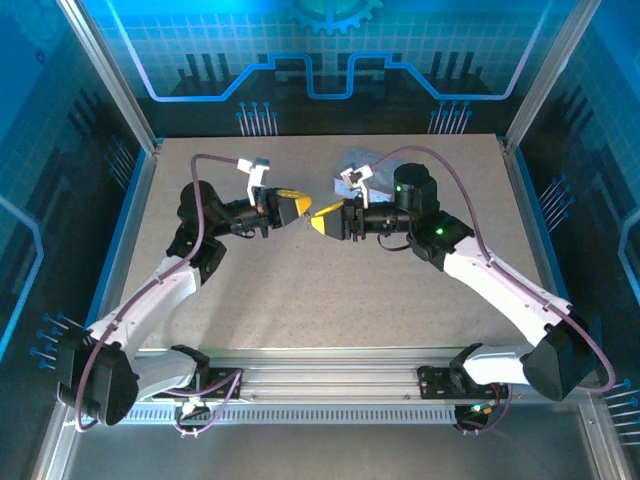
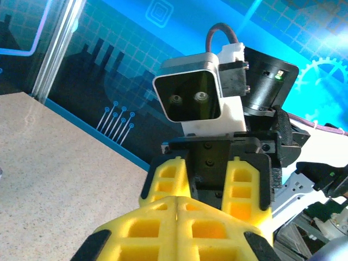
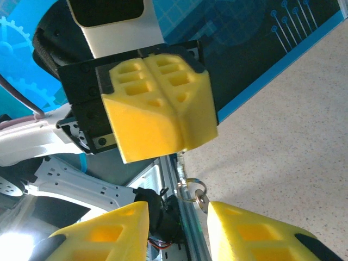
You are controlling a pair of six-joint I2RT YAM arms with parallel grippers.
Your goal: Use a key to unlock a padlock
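We count one speckled surface point(image 1: 300, 300) and two arms meeting above its middle, the left arm point(image 1: 150, 295) and the right arm point(image 1: 490, 275). One pale bag point(image 1: 358, 158) lies far right, partly hidden. The left pincer point(image 1: 298, 211) is clenched on one key point(image 3: 198, 196), a blurred sliver with a ring. It dangles between the parted fingers of the released right pincer point(image 1: 318, 220).

Left gripper point(image 1: 298, 210) and right gripper point(image 1: 318, 222) tip to tip over middle of table point(image 1: 200, 300). Key point(image 3: 199, 194) between right gripper's fingers, under left gripper. Bag point(image 1: 362, 157) on table, far of right gripper.
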